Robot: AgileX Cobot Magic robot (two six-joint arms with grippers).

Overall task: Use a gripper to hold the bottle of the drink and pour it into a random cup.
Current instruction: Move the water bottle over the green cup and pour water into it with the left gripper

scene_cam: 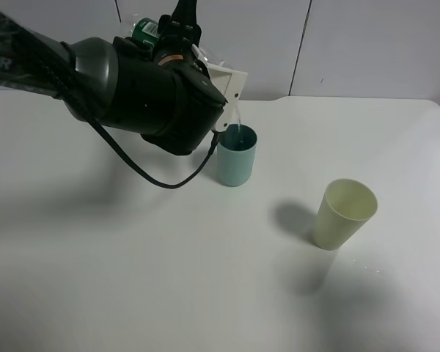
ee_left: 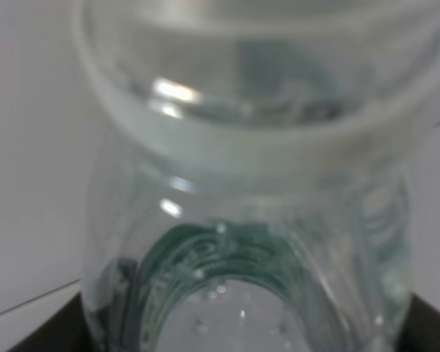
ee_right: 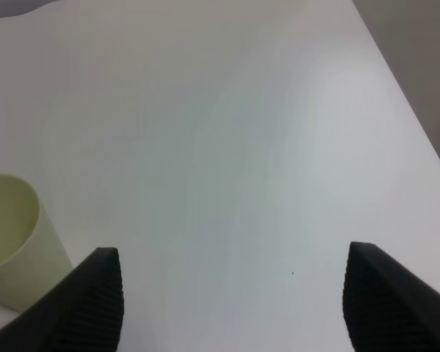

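Over a white desk [scene_cam: 132, 293], a clear green-labelled bottle [ee_left: 249, 279] is clamped by the left pincer [scene_cam: 165, 40]. Teal cup [scene_cam: 237, 158] should be filled slowly.

White table [scene_cam: 132, 286], pale yellow cup [scene_cam: 343, 216] upright, panelled wall [scene_cam: 367, 44] behind

The high camera looks down over the whole desk [scene_cam: 132, 279]. The left wrist view sits blurred against, probably, the bottle [ee_left: 242, 220]. The right wrist view shares the cream cup [ee_right: 11, 242].

We read only "PER", white letters on the bulky black arm [scene_cam: 95, 77], far behind its wrist. The green label on the clear plastic bottle [scene_cam: 145, 29] is illegible.
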